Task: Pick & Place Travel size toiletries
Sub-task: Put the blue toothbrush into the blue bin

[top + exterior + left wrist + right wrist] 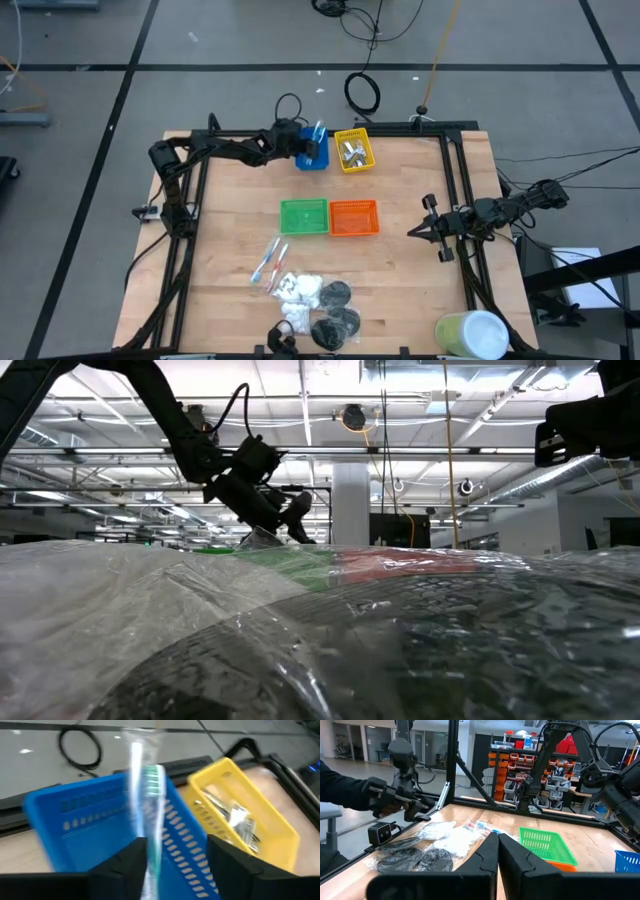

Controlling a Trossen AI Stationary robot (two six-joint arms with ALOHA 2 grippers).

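Note:
My left gripper stands open over the blue bin at the table's far side. A wrapped toothbrush with a green-white head stands blurred between its fingers, above the bin. The yellow bin beside it holds silvery tubes. More toothbrushes, white pads and black discs lie near the table's front edge. My right gripper waits shut at the table's right side, holding nothing. My left gripper has its fingers apart with the toothbrush's handle close by one finger. Whether that finger still touches the handle I cannot tell. The toothbrush stands nearly upright, head up, over the blue bin.
A green bin and an orange bin sit side by side at the table's middle. A large pale green-white cylinder stands at the front right corner. Clear plastic wrap fills the low view's foreground. A person's dark sleeve shows beyond the table.

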